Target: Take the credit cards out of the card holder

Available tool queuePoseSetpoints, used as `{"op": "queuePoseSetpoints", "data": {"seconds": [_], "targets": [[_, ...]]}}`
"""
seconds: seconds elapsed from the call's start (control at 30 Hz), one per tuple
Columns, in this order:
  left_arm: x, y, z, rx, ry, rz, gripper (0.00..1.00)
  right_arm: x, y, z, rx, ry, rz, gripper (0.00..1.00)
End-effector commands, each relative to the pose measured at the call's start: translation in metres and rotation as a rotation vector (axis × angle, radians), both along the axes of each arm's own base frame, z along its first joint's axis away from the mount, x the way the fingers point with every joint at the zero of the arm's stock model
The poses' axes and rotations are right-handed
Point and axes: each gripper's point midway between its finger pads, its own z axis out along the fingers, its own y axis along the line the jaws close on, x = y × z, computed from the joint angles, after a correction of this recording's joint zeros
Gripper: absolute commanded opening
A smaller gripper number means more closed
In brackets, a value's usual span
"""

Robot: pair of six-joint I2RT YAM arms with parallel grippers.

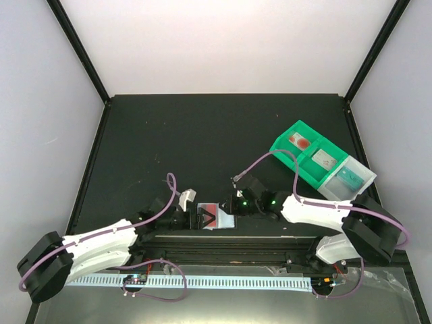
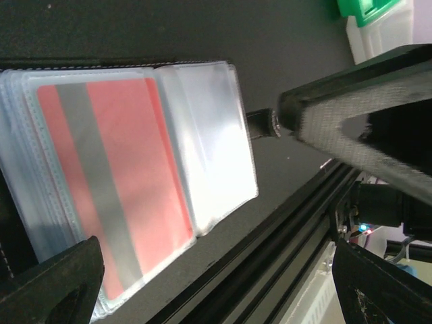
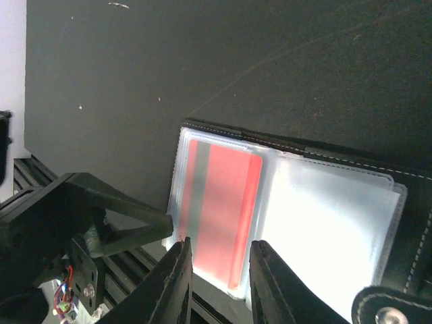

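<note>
Overhead view looks down; both close wrist views share card holder.

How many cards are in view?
4: red card in the card holder; white card, grey card and teal card in the green tray. More may be hidden.

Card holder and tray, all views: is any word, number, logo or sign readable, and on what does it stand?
No text is readable in any view.
Red card in the card holder: a plain grey stripe, no print shows.
White card in the tray: red marks, too small to read.
Other tray cards: too small to tell.
</note>
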Motion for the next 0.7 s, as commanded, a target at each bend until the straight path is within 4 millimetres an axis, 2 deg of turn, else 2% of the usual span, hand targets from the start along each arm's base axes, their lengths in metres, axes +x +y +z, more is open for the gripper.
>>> {"op": "queuePoseSetpoints", "data": {"seconds": [0.0, 0.33, 0.5, 0.67], "targets": [[0.004, 0.002, 0.016, -0.036, -0.029, 0.029, 0.94, 0.003, 0.019, 0.009, 0.045, -0.007, 0.014, 0.24], [0.012, 0.031, 0.02, -0.041, -0.082, 0.183, 0.95, -0.007, 0.041, -0.01, 0.016, 0.032, 0.063, 0.22], [0.01, 0.032, 0.022, -0.055, -0.084, 0.179, 0.95, -0.01, 0.04, -0.028, -0.033, 0.05, 0.065, 0.2], [0.008, 0.026, 0.023, -0.085, -0.084, 0.148, 0.95, -0.01, 0.029, -0.046, -0.109, 0.046, 0.058, 0.19]]}}
